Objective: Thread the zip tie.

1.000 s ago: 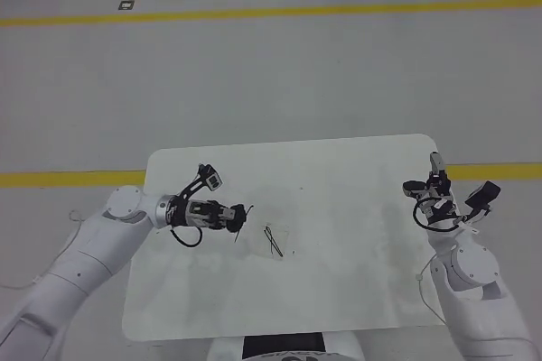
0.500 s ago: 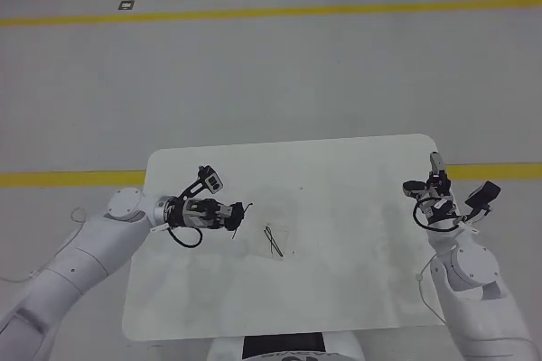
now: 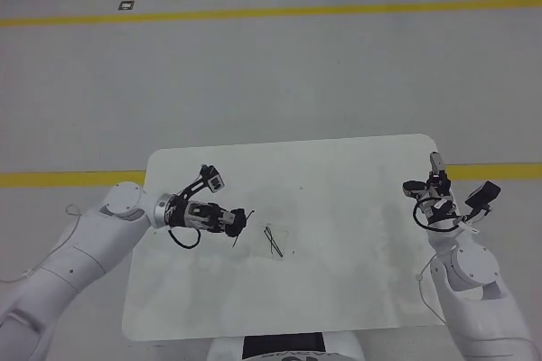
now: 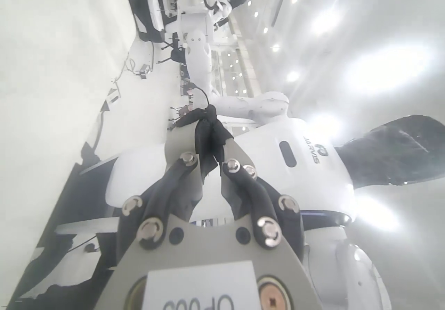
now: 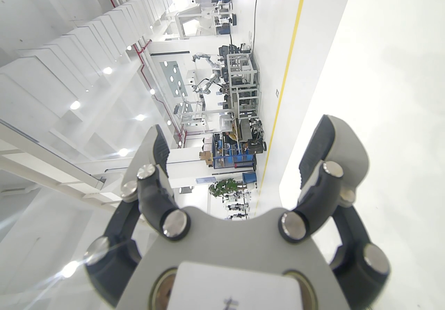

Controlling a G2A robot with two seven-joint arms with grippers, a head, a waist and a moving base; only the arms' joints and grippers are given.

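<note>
My left gripper [image 3: 241, 218] hovers over the left middle of the white table [image 3: 343, 280], shut on a thin black zip tie [image 3: 238, 233] that hangs from its tip toward the tabletop. In the left wrist view the fingers [image 4: 180, 151] are pressed together on the zip tie's black end [image 4: 208, 122], and a thin strand curls past the tip. A few more black zip ties [image 3: 273, 240] lie loose on the table just right of that gripper. My right gripper [image 3: 422, 175] is held at the table's right edge, open and empty, its pads [image 5: 160, 148] wide apart.
A yellow floor line [image 3: 63, 178] runs behind the table. The table's right half and front area hold no objects between the loose zip ties and the right arm.
The left gripper has shifted slightly, up and then back down toward the loose zip ties, still holding the zip tie. The right arm has not moved.
</note>
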